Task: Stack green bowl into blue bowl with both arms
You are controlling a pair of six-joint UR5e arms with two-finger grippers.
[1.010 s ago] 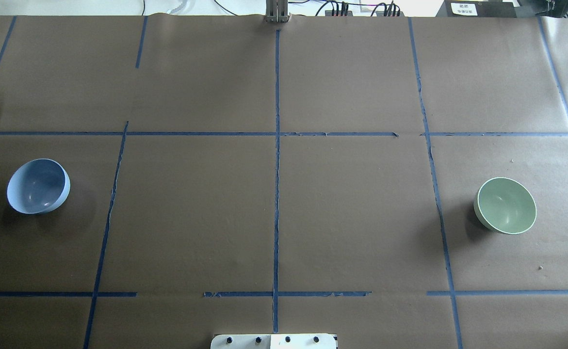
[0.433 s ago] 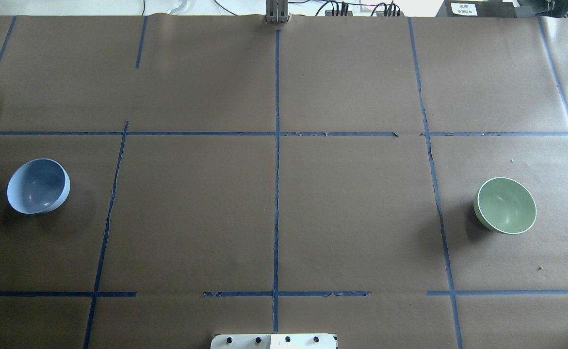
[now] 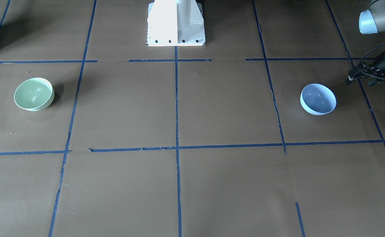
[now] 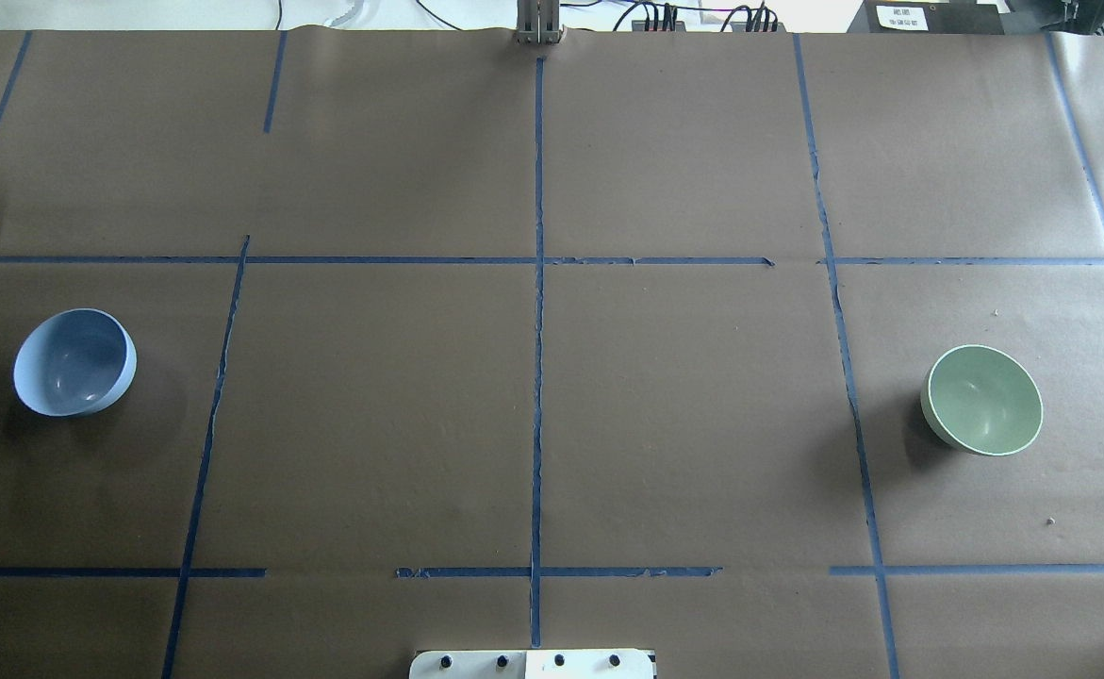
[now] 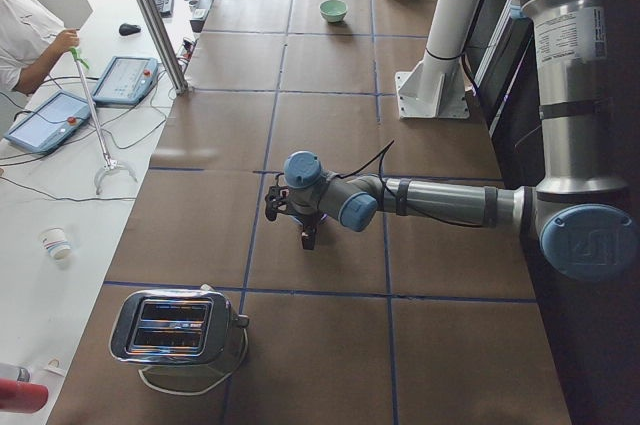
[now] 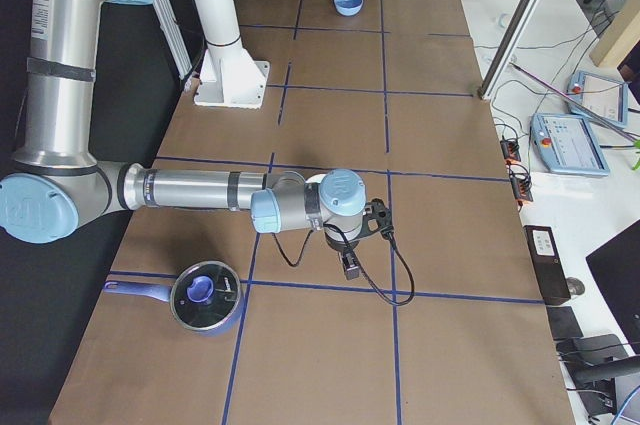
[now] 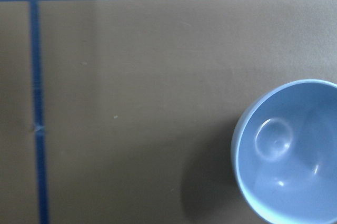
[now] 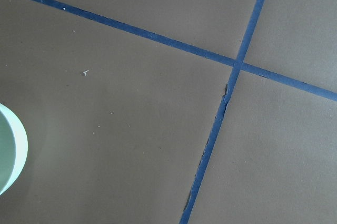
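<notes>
**Two bowls well apart, both upright on the table**

Seen from overhead, the blue bowl (image 4: 74, 363) stands mouth-up at the table's (image 4: 372, 424) 9 o'clock, inside the outermost square of blue tape lines (image 4: 538, 377). The left gripper (image 3: 360, 78) hovers near it, not touching, at the bowl's 9 o'clock and barely past the overhead frame's edge. Its fingers are spread. The left wrist camera looks down on bare paper, with the bowl at 4 o'clock of its frame.

The white base pedestal (image 4: 533, 663) sits at 6 o'clock.

The green bowl (image 4: 983, 400) stands mouth-up at the table's 3 o'clock, empty, with nothing touching it. The right gripper (image 6: 350, 263) hangs over the paper nearby. It shows clearly only from the side, and it is open. Its wrist camera catches the bowl's rim at 8 o'clock.
</notes>
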